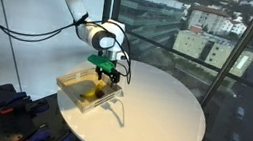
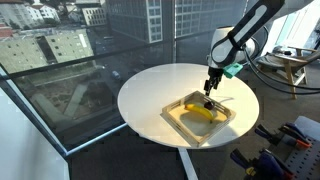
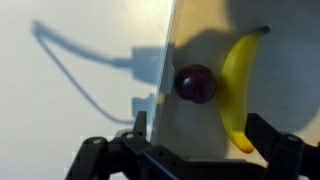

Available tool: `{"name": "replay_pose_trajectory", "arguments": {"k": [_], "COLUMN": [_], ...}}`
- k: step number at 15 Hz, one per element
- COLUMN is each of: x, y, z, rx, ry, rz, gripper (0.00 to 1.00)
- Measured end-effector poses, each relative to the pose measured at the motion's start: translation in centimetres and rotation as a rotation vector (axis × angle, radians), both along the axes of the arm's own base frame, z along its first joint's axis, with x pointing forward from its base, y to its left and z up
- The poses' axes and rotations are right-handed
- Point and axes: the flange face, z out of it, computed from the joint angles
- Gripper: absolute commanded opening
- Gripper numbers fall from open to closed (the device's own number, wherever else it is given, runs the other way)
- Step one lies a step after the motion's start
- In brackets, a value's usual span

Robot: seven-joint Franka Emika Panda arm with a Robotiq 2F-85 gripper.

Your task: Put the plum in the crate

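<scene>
The plum (image 3: 196,84) is a small dark reddish-purple fruit. It lies on the floor of the light wooden crate (image 3: 166,50), touching a yellow banana (image 3: 238,85). The crate sits near the edge of the round table in both exterior views (image 1: 69,80) (image 2: 176,121). The plum shows as a small dark spot there. My gripper (image 3: 202,135) hangs just above the crate (image 1: 109,76) (image 2: 209,99). Its fingers are spread apart with nothing between them. The plum lies a little beyond the fingertips.
The round white table (image 1: 161,111) (image 2: 155,85) stands by large windows. The banana shows in the crate in both exterior views (image 1: 91,94) (image 2: 200,113). Equipment and cables sit on the floor beside the table (image 1: 5,108) (image 2: 285,150).
</scene>
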Motion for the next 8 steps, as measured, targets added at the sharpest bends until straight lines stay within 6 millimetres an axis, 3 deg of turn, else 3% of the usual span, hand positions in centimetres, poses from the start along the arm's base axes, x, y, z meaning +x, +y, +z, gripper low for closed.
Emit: {"name": "replay_pose_trajectory", "arguments": {"k": [8], "x": [-0.14], "y": [-0.89], "z": [-0.21], "rx": [0.000], "ry": [0.004], "rz": [-0.018], "gripper": [1.00]}}
